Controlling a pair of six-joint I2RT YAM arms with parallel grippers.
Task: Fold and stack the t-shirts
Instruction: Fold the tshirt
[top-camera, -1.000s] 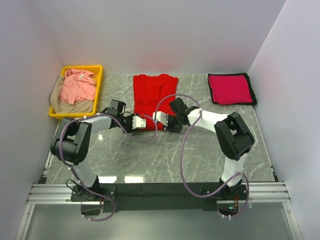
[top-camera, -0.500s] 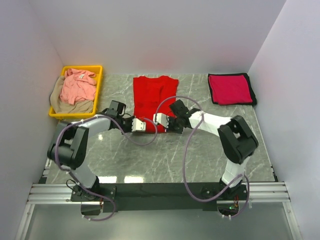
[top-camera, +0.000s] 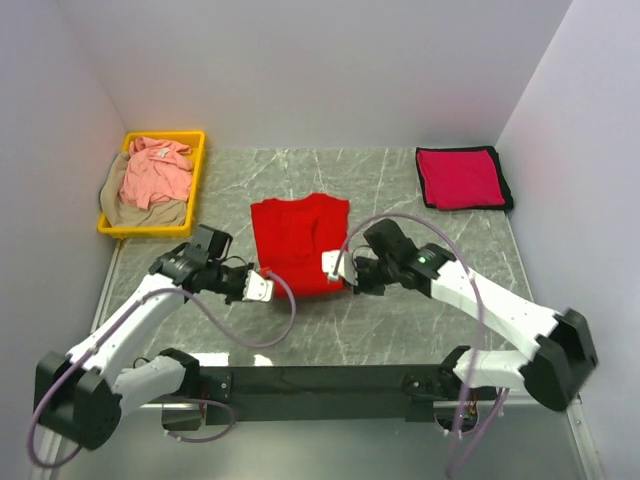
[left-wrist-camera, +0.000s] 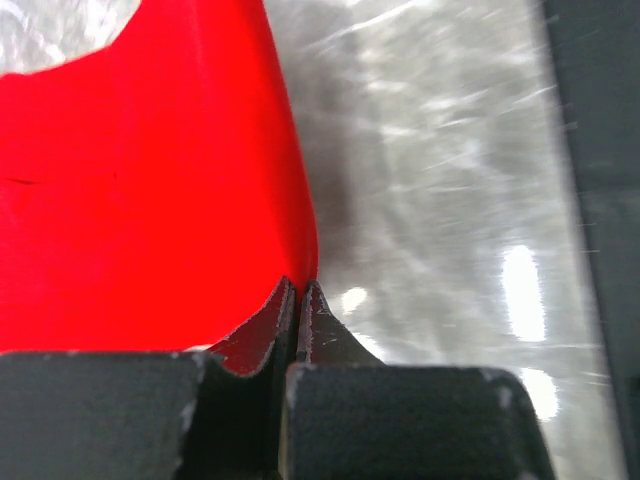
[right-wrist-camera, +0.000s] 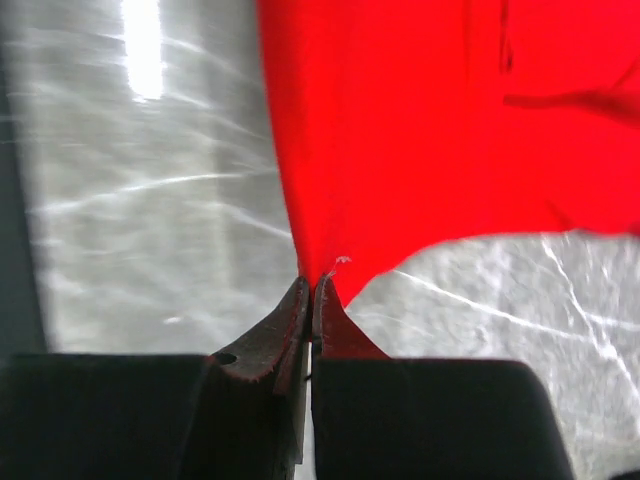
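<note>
- Two grippers are clamped on the near edge of the bright red t-shirt (top-camera: 297, 240), one at each corner.
- The left gripper (left-wrist-camera: 298, 298) is seen in its wrist view with the jaws pressed together, and a corner of red cloth is pinched between the tips.
- The right gripper (right-wrist-camera: 312, 292) is likewise closed on a pointed corner of the same shirt, with the cloth drawn taut away from the tips.
- The red shirt's near edge is held up off the middle of the grey marbled table (top-camera: 400, 310), between the two arms, with the shirt's collar end towards the far wall.
- A crimson-magenta t-shirt (top-camera: 460, 178) is laid folded at the far right of the table, well apart from the red one; a dark border is seen around it.
- A salmon pink t-shirt (top-camera: 155, 175) is heaped on top of a tan t-shirt (top-camera: 150, 214) inside the yellow bin (top-camera: 165, 134) at the far left.
</note>
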